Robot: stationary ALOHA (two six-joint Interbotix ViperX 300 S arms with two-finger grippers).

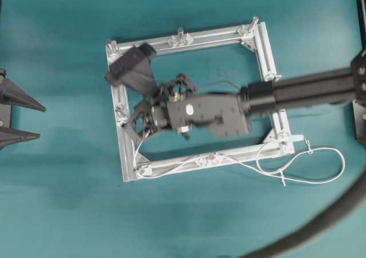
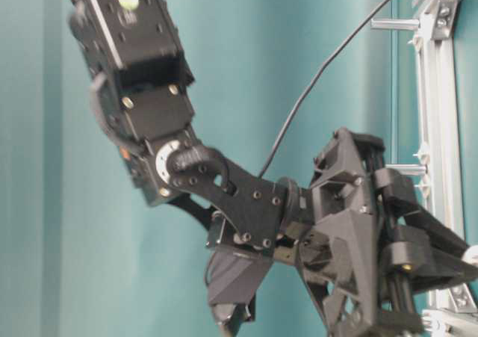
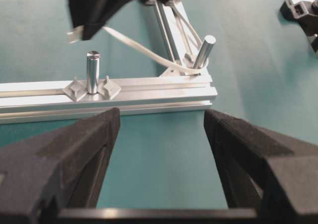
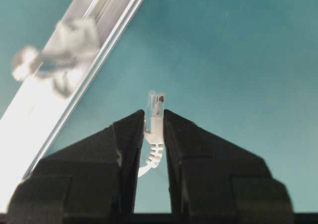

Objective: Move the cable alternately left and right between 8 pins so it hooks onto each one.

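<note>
The white cable (image 1: 320, 166) loops on the table at the right, runs along the frame's near rail and bends round the near-left corner pin (image 1: 140, 167). From there it rises to my right gripper (image 1: 140, 123), which reaches across inside the frame by its left rail. In the right wrist view that gripper (image 4: 154, 117) is shut on the cable's clear plug (image 4: 156, 105). My left gripper (image 3: 161, 129) stands open and empty outside the left rail, facing a pin (image 3: 93, 70) and the corner pin (image 3: 203, 50) with the cable (image 3: 144, 50) hooked on it.
The square aluminium frame (image 1: 189, 39) carries more pins at its top middle (image 1: 180, 36), top right (image 1: 254, 22) and right side (image 1: 274, 75). A thick dark hose (image 1: 320, 229) curves across the lower right. The right arm (image 2: 239, 202) fills the table-level view.
</note>
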